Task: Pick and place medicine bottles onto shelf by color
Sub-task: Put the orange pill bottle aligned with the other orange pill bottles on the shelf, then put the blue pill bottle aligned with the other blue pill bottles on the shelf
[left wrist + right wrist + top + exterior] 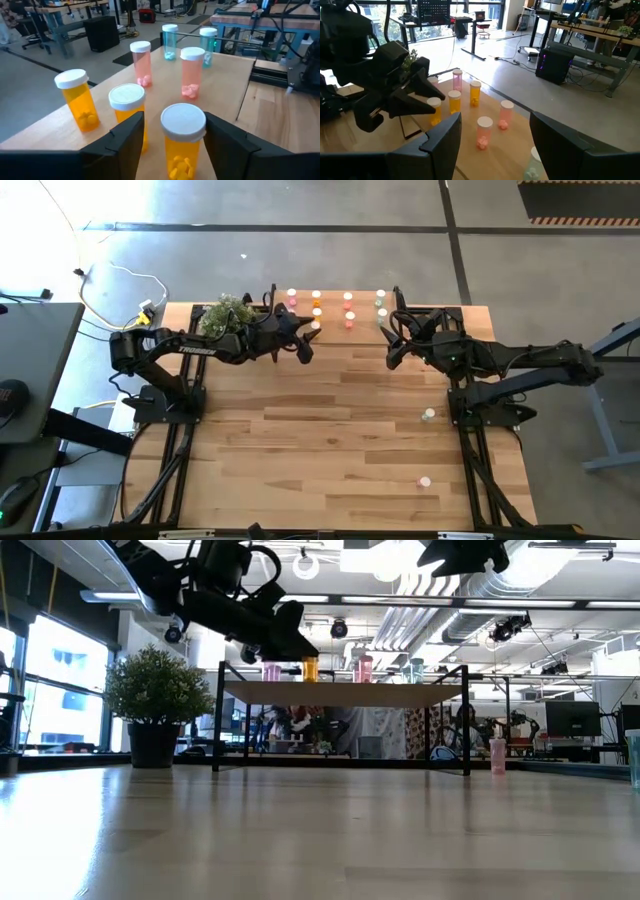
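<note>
You see a tabletop [330,430] of pale wood planks, smooth with a soft sheen in the low view. The shelf [227,75] is light wood too, smooth and matt, on thin black metal legs. The medicine bottles [184,142] look like clear tinted plastic, glossy, with matt white plastic caps; you can see pills through the walls. The left gripper [170,145] has dark, matt fingers that read as hard plastic, and so does the right gripper [492,145]. The potted plant [155,690] sits in a dull black pot.
</note>
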Controlling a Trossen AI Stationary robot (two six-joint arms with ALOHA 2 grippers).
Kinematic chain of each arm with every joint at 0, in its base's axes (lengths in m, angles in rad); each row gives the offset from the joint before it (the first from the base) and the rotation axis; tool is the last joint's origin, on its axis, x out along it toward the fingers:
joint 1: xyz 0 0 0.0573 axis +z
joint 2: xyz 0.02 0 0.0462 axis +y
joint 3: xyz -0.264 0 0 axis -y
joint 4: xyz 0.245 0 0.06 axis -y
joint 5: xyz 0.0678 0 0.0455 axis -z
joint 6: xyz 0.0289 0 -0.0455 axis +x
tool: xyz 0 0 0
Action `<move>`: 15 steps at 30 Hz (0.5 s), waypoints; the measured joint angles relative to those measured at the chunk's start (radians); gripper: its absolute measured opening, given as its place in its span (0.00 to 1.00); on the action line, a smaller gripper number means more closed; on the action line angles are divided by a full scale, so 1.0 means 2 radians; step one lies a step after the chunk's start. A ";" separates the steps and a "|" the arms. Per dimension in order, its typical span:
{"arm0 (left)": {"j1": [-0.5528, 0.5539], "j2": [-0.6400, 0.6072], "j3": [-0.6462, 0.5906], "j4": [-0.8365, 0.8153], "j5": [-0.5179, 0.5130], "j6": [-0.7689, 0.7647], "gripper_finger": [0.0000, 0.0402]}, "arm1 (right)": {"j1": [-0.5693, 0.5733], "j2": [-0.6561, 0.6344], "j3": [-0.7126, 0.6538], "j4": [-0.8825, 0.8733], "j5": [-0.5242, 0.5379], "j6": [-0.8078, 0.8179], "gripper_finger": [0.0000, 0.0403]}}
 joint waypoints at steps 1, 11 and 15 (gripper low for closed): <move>0.000 0.000 0.000 0.000 0.000 0.000 0.48 | 0.000 0.000 0.000 0.000 0.000 0.000 0.56; 0.000 0.000 0.000 0.011 0.000 -0.004 0.55 | 0.000 0.000 0.000 0.000 0.000 -0.004 0.56; 0.000 0.000 0.000 0.013 -0.001 -0.006 0.57 | 0.000 0.000 0.000 0.000 0.000 -0.004 0.56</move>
